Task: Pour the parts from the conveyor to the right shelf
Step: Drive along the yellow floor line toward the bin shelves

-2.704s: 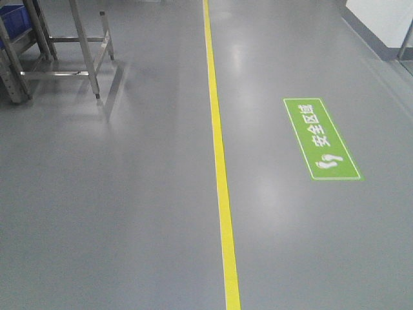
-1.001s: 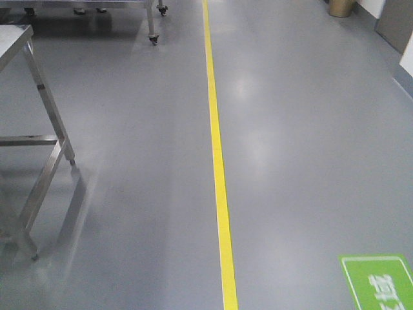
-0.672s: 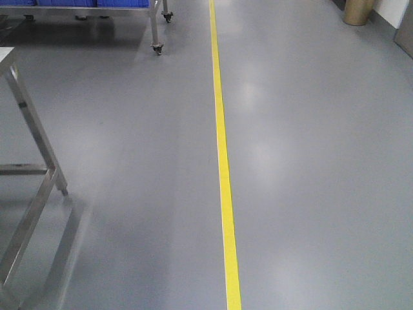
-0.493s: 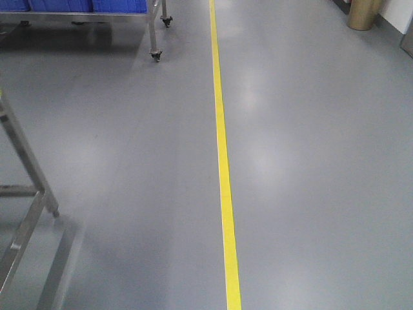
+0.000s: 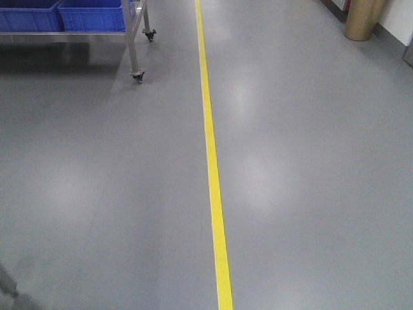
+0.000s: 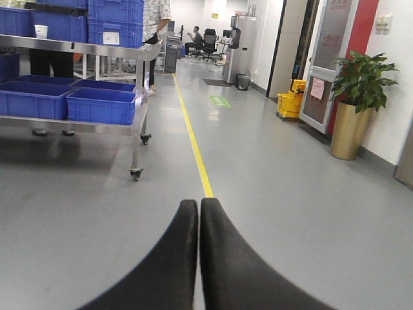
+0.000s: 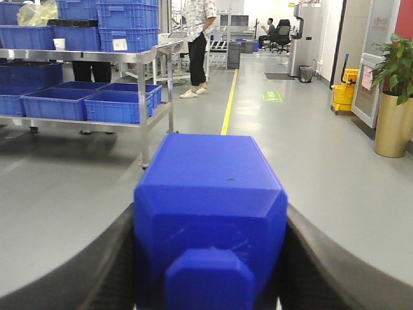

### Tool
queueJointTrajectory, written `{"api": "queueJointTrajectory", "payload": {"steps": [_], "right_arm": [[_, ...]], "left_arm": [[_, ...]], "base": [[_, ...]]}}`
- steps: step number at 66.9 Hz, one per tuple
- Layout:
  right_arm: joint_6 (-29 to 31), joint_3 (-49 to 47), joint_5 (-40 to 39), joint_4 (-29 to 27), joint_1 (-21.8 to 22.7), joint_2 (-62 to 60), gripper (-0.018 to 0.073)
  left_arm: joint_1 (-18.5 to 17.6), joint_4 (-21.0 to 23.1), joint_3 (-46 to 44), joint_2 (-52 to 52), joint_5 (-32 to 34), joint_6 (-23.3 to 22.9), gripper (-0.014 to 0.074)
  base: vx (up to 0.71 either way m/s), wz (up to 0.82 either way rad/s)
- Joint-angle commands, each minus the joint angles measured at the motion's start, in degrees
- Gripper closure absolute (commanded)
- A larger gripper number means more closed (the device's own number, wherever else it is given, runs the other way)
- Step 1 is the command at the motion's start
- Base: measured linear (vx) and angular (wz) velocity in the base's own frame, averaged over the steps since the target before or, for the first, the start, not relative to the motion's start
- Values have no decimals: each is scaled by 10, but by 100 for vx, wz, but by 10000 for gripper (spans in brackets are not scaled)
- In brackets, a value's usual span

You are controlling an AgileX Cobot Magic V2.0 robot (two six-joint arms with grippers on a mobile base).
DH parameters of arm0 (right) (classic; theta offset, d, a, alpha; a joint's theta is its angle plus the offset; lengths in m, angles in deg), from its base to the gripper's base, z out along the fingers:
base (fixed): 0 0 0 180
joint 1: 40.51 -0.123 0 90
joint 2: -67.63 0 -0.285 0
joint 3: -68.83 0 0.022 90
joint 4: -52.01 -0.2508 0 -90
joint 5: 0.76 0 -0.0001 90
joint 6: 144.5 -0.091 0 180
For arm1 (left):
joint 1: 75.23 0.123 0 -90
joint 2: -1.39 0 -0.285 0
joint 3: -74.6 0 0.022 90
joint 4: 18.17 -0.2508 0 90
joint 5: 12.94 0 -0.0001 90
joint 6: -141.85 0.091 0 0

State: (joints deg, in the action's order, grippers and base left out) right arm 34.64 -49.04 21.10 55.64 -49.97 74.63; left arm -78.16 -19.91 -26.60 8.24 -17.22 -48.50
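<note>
My right gripper [image 7: 211, 223] clamps 1 blue block [image 7: 206, 174], knob toward my wrist; my left gripper [image 6: 199, 210] is pressed together, empty.

This looks like a factory or warehouse floor with an office area beyond it. A smooth, glossy grey floor [image 5: 310, 161] forms a wide aisle, split by a painted yellow lane line [image 5: 211, 174], with a green rectangular floor marking [image 6: 219, 101] farther along. A stainless steel rack on caster wheels [image 6: 137, 129] carries large rectangular blue plastic bins [image 6: 100, 106], and stacked blue plastic crates [image 7: 129, 29] sit on top. At the far end a person in a black office chair [image 7: 279, 33] sits at what may be desks. A leafy plant in a tall gold planter [image 6: 348, 129] stands by the wall.
</note>
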Motion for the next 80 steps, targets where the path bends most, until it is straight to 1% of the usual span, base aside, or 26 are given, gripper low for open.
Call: {"api": "queueJointTrajectory", "payload": {"steps": [1, 52, 80], "right_arm": [[5, -15, -46, 4, 2, 5, 564], [5, -15, -46, 4, 2, 5, 564], [5, -15, -46, 4, 2, 5, 564]], "left_arm": [[-3, 5, 12, -5, 43, -3, 603], [-3, 5, 12, -5, 43, -3, 603], [-3, 5, 12, -5, 43, -3, 603]], "base": [[80, -4], [77, 10], [73, -1]]}}
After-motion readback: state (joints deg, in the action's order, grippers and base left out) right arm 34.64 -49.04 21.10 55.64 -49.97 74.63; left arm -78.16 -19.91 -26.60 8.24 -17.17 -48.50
